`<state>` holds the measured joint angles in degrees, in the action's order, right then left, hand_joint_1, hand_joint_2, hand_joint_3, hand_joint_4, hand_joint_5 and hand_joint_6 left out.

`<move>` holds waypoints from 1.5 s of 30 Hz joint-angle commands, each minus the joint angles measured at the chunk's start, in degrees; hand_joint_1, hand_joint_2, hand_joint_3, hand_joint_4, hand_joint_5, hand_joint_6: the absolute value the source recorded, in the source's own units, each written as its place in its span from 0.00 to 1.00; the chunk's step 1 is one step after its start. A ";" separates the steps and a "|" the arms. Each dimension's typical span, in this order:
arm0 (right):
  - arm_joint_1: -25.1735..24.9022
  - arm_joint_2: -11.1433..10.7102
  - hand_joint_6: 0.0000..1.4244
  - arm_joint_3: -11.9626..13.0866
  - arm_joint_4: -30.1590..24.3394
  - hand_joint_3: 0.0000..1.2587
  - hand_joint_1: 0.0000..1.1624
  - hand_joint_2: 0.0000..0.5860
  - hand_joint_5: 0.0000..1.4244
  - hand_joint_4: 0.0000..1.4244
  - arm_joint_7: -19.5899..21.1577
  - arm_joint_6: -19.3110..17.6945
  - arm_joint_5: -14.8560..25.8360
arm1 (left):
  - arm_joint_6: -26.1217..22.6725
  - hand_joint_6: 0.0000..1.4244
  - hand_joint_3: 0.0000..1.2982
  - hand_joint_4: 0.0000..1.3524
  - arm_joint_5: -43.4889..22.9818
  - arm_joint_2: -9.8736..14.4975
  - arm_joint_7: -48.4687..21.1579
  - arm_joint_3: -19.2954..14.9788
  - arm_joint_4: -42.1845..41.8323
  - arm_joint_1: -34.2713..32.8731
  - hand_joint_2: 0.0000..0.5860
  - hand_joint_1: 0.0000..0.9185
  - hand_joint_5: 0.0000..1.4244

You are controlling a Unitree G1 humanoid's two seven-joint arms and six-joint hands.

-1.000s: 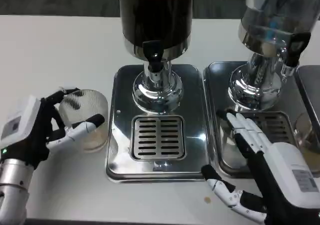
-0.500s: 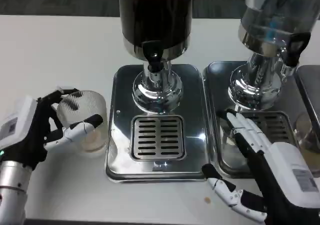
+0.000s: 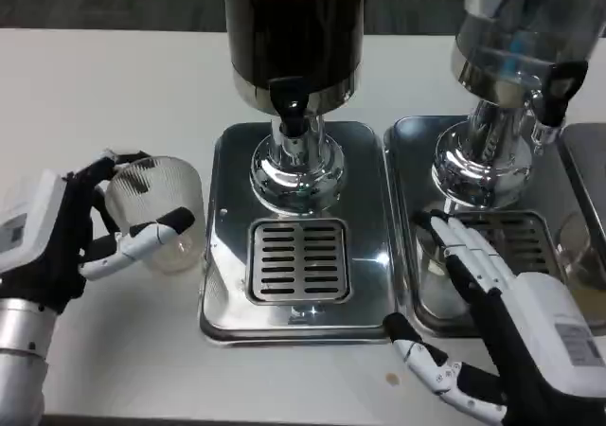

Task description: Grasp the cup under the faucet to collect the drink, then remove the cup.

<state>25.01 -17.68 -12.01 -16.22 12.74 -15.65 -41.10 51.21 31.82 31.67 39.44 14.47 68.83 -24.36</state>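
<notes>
White worktop [image 3: 114, 76] is seen from the head view, with dark flooring visible along the far edge. A dark drink dispenser [image 3: 294, 28] is set at the centre, its black faucet [image 3: 290, 104] positioned above a shiny metal drip tray [image 3: 227, 256] with a slotted grille [image 3: 299, 260]. A second, clear dispenser [image 3: 525, 38] is placed to the right on its own drip tray [image 3: 417, 161]. A ribbed clear cup [image 3: 159, 213] is held left of the central tray, well away from the faucet and tilted slightly, gripped by the left robot hand [image 3: 71, 237], whose fingers are wrapped around its sides. The right robot hand [image 3: 497, 317] is held flat with fingers spread apart, holding nothing, its fingertips hovering over the right tray's left edge, beside the grille.
</notes>
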 commanded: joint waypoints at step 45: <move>2.83 1.03 0.22 0.28 -2.19 0.09 0.33 0.57 0.05 0.06 0.14 -0.94 0.67 | 4.50 0.90 0.46 0.50 0.37 -5.95 -4.63 0.34 -4.44 -2.24 0.20 0.35 0.69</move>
<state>27.27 -16.54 -11.96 -17.76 12.74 -15.71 -40.80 55.09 32.10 26.24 35.07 14.65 65.22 -24.86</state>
